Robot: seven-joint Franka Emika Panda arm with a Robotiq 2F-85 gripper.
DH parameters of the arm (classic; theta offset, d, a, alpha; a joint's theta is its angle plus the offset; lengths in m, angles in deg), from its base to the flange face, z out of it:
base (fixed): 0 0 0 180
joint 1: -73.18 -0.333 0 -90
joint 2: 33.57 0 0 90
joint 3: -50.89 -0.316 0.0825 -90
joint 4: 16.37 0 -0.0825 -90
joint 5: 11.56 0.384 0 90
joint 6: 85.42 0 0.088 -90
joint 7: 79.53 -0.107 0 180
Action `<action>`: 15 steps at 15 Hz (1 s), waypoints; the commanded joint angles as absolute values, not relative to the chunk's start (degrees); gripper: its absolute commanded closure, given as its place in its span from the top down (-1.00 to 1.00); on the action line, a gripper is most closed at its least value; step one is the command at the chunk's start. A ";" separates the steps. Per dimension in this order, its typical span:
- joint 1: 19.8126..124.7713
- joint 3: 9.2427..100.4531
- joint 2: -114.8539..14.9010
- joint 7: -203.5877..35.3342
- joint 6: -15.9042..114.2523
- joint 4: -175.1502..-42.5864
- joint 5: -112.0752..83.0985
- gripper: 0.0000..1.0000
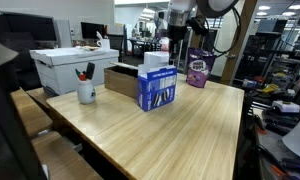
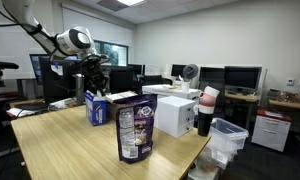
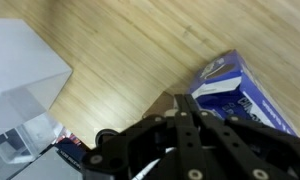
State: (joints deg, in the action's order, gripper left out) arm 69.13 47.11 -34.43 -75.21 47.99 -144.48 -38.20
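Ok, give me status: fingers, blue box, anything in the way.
Fingers shut, nothing held. Blue box upright, close by, fingers right at its top. Purple bag apart, not blocking.

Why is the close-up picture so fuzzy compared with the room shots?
Wrist view: the gripper sits too near the lens and shows as a dark out-of-focus mass; the blue box is soft too. In both exterior views: even ceiling light, only faint shadows, a pale sheen on the table.
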 commanded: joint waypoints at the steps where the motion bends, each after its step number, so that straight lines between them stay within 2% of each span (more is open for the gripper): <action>1: 69.61 47.85 -34.99 -75.72 53.34 -145.92 -47.68 -0.95; 7: 69.81 49.08 -36.30 -77.70 59.86 -146.75 -56.39 -0.95; 15: 69.30 48.95 -38.69 -76.31 67.09 -146.86 -56.58 -0.95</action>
State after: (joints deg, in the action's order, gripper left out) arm 69.18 49.22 -38.27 -76.37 64.17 -146.23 -55.62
